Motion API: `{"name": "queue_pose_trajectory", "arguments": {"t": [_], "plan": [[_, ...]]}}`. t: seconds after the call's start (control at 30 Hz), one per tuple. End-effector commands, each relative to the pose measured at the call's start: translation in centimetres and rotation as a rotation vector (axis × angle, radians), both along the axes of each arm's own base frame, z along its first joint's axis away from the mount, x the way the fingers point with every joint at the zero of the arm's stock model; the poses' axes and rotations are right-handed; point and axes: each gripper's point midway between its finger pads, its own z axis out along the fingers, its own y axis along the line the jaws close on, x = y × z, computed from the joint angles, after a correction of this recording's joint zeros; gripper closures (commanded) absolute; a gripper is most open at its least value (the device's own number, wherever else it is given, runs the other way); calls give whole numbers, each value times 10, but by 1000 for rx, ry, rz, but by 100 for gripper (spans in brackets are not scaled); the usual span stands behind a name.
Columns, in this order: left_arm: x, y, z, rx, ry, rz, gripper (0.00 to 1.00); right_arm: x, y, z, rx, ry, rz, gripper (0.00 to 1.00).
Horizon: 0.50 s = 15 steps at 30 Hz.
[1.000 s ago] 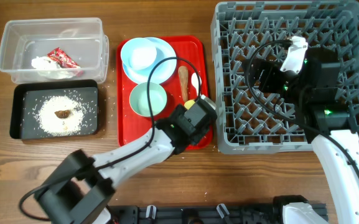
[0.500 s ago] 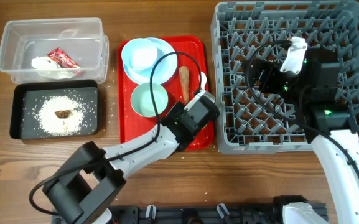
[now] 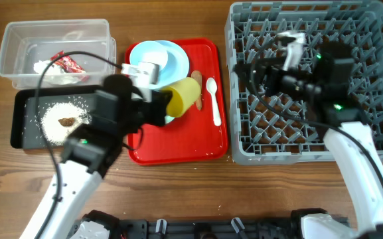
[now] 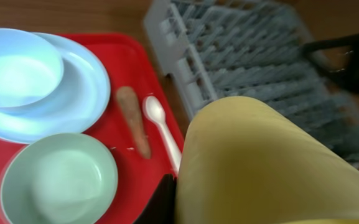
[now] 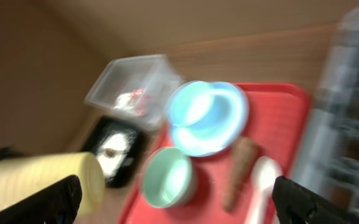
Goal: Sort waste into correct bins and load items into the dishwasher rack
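My left gripper [image 3: 167, 105] is clamped on the small yellow plastic cup [image 3: 183, 96], which is tipped on its side in the air over the flat red serving tray [image 3: 208, 143], beside the orange-brown carrot-like stick [image 3: 196, 81] and the white plastic spoon [image 3: 213, 99]. Below it sits the pale green bowl [image 4: 58, 183]. The pale blue bowl [image 4: 17, 65] rests in the round plate [image 4: 89, 93]. My right gripper [image 5: 174, 200] hangs spread wide over the grey pegged dishwasher rack [image 3: 370, 40], holding nothing.

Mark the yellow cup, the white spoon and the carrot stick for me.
yellow cup [image 3: 183, 97]: overhead view, on its side wall.
white spoon [image 4: 155, 110]: left wrist view, on its bowl.
carrot stick [image 4: 133, 119]: left wrist view, at mid-length.
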Motion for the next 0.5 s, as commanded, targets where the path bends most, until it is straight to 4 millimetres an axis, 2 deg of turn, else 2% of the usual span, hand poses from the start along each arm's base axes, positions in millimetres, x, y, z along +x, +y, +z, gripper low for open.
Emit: {"name": "queue_pose_trajectory", "arguments": {"t": [0.0,0.07,0.2,0.3,0.47], "plan": [[-39,-16,31,-358,130,-326,96,-27,45,8,165,-27,361,0],[-46,-12,40,-465,171,-408,96,-37,63,10,244,-57,528,0],[-53,-8,46,-585,234,-502,96,-52,88,13,298,-108,713,0],[-47,-8,37,-600,276,-493,96,-69,104,20,302,-167,801,0],[-40,-7,26,-609,316,-478,96,-82,114,23,306,-195,867,0]]}}
